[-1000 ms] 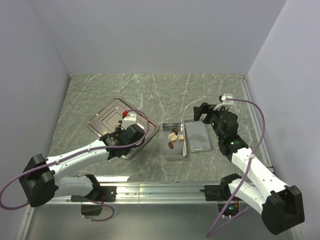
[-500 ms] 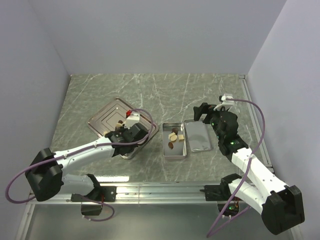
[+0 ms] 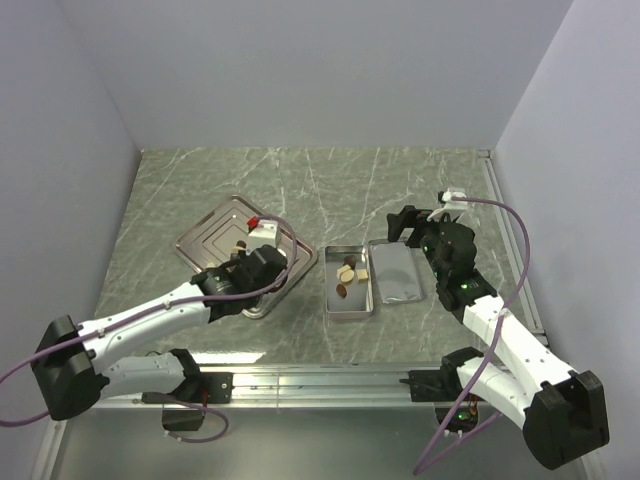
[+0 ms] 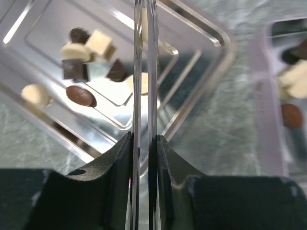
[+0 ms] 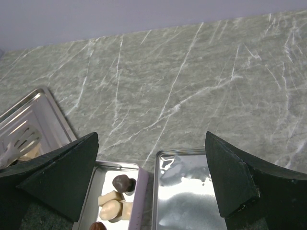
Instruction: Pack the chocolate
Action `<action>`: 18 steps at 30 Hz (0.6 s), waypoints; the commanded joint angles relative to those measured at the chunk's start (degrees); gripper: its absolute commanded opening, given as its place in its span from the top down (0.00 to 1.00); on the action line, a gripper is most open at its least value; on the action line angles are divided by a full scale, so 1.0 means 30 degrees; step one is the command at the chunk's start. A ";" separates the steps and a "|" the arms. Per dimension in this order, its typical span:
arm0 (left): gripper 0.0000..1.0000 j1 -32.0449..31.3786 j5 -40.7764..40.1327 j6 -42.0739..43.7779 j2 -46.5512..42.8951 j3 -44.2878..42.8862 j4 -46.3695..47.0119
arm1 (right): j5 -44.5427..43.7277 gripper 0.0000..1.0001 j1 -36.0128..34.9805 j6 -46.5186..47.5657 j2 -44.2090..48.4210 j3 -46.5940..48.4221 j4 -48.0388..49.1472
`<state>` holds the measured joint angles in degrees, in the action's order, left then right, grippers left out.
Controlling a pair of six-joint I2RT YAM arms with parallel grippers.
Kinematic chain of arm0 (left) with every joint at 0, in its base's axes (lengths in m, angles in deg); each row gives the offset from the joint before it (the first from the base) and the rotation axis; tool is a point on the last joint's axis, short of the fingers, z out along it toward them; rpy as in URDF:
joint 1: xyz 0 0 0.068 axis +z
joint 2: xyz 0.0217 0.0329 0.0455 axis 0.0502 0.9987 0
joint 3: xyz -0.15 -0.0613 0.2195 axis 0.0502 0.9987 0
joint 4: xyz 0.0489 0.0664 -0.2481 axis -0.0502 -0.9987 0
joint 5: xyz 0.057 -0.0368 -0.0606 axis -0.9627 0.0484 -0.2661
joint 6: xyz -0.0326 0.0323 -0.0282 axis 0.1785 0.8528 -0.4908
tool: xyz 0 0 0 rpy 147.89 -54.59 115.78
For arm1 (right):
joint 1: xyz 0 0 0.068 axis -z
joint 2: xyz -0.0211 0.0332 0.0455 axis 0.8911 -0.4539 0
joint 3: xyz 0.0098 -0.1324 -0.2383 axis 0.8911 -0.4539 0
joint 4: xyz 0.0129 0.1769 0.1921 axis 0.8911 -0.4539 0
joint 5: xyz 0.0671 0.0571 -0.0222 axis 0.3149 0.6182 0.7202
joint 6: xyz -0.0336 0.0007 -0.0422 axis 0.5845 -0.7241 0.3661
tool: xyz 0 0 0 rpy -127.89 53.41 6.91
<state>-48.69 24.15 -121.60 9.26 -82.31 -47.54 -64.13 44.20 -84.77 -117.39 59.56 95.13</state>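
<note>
**Chocolate split between tray and tin; left gripper holding tongs over the tray, right gripper spread wide behind the tin**

The green marbled table carries everything. The left arm reaches in from the near edge, well to the left of the tin. The right arm rises on the tin's right.

The ridged steel tray lies just left of the tin, turned corner-on to it and apart from it. The tin is an open silver rectangle with its long side running front to back. Its lid lies flat just to the right of it, the shiny side up.

The left gripper hangs over the tray corner nearest the tin. Its jaws are partly closed on long shiny metal tongs. A pale patch shows at the tips, and I cannot tell whether that is a piece nipped there or one lying on the tray beneath.

The right gripper hovers behind the tin and lid. Its fingers are spread wide with nothing between them.

The chocolate is in two lots. In the left wrist view, several dark and cream pieces sit loose on the tray floor, left of the tin. A few more, dark, brown and cream, lie in the back half of the tin itself.
</note>
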 commanded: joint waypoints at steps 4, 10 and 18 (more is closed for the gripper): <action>0.80 -0.1848 0.1434 0.1838 -0.1528 0.0027 0.2806 | -0.0087 0.02 0.0058 0.0233 -0.0075 0.1135 0.0360; 0.80 -0.3023 0.2752 0.2747 -0.1645 -0.0032 0.3716 | -0.0087 0.02 0.0029 0.0262 -0.0075 0.1135 0.0360; 0.79 -0.3844 0.4452 0.3685 -0.2290 0.0406 0.5064 | -0.0087 0.02 0.0029 0.0263 -0.0163 0.1193 0.0389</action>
<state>-59.29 35.03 -112.60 4.39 -81.30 -37.07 -64.13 44.20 -84.75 -117.63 59.56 95.13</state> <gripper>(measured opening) 0.293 0.978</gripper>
